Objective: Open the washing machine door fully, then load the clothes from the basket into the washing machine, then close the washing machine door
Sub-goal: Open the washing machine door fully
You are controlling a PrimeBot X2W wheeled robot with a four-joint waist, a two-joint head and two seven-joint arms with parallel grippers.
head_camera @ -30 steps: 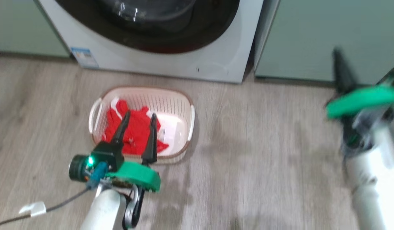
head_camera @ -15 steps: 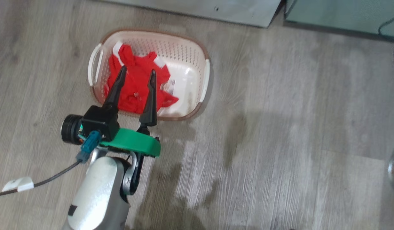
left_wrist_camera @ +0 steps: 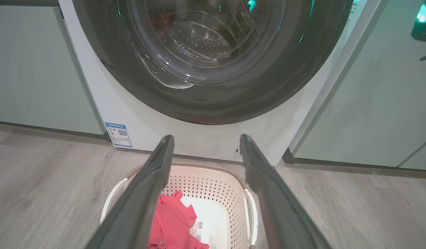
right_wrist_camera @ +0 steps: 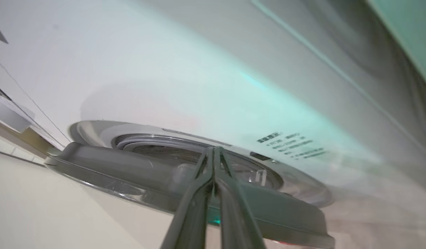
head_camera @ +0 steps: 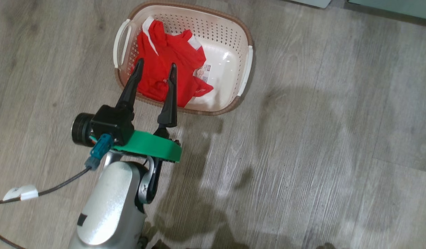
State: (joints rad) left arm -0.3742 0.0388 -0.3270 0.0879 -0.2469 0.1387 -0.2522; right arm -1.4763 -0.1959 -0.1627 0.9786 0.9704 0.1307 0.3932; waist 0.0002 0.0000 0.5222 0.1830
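The cream basket point(head_camera: 220, 33) sits on the wood floor with the red clothes point(head_camera: 157, 41) bunched in its left half. My left gripper point(head_camera: 157, 63) hangs open over the basket's near rim, both fingers above the clothes and holding nothing. In the left wrist view the basket point(left_wrist_camera: 213, 188) and clothes point(left_wrist_camera: 173, 221) lie just before the washing machine point(left_wrist_camera: 130, 114), whose door point(left_wrist_camera: 206, 100) shows its black rim and glass bowl. My right gripper point(right_wrist_camera: 213, 149) is shut, its tips at the gap between the door's rim point(right_wrist_camera: 130, 169) and the machine's white front point(right_wrist_camera: 164, 86).
Pale green cabinets point(left_wrist_camera: 33, 69) flank the washer on both sides, the right one point(left_wrist_camera: 372, 103) close by. A blue label sticker point(left_wrist_camera: 118, 134) marks the washer's lower left. A dark cable point(head_camera: 43, 192) trails from my left wrist across the floor.
The head camera has tilted down, so the washer and my right arm have left that view and the basket sits higher. My left gripper stays open over the clothes.
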